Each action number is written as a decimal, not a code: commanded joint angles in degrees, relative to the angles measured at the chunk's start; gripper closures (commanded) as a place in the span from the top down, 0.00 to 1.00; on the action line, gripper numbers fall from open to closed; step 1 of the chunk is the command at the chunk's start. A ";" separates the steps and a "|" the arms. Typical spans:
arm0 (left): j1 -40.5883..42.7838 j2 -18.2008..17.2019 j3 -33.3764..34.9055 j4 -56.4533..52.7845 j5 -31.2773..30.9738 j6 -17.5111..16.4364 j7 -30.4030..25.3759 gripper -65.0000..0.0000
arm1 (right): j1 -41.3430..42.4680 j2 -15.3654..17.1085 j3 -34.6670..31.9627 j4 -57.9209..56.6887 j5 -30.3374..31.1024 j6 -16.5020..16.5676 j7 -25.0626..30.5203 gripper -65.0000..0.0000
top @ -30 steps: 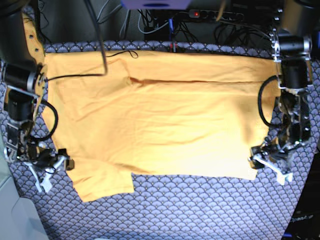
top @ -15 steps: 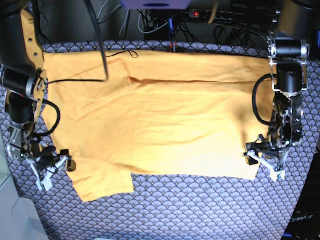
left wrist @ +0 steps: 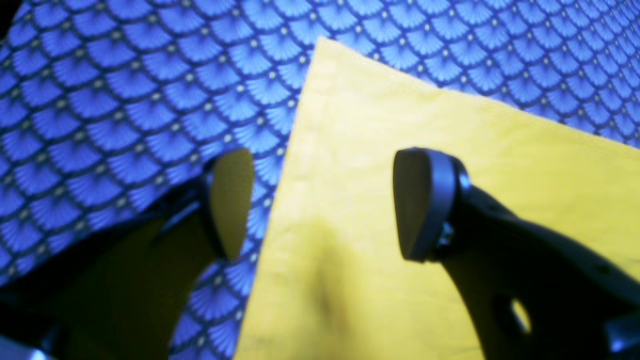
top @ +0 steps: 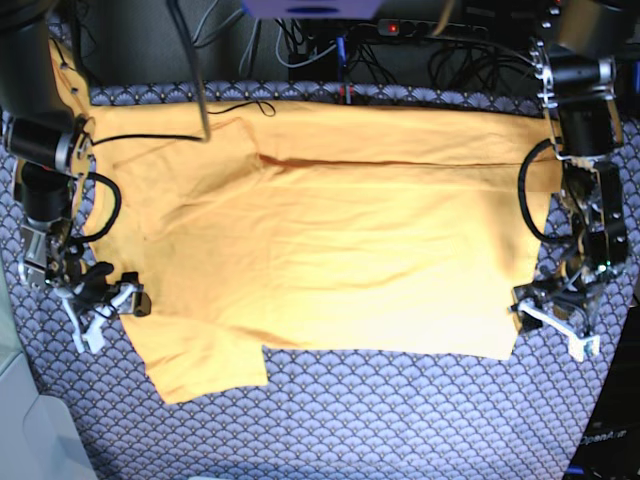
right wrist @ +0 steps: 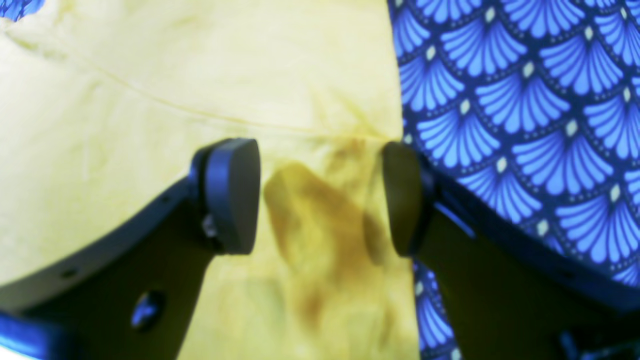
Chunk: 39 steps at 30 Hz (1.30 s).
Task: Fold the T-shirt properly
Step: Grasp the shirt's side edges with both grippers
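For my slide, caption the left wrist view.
Open left gripper over the edge of a yellow T-shirt on blue scalloped cloth.

- Looks like a robotics lab or test bench; the wider building cannot be told from these views.
- Two robot arms (top: 585,190) with bare joints and dark housings reach in from either side of the work surface.
- Loose cables (top: 305,50) tangle behind the work surface, against a dark backdrop.
- A small red light (top: 391,29) glows on a dark strip among those cables.
- The surface is dressed with a blue scale-patterned cloth (top: 400,420), a homely print amid the machinery.
- White lettering (top: 602,437) shows on black material at the right edge, partly blurred.
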 commanded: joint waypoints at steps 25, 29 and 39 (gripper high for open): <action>12.74 -0.83 -12.84 17.93 -0.44 -0.28 4.20 0.66 | 1.78 0.46 0.21 0.80 0.75 -4.25 1.27 0.60; 14.41 -0.83 -14.33 18.28 -0.71 -0.28 4.20 0.66 | 1.87 0.54 2.14 0.80 0.75 -4.34 1.27 0.60; 14.50 -0.92 -14.77 18.19 -0.44 -0.28 4.20 0.66 | 1.70 -0.07 4.60 0.80 0.40 -4.34 1.01 0.53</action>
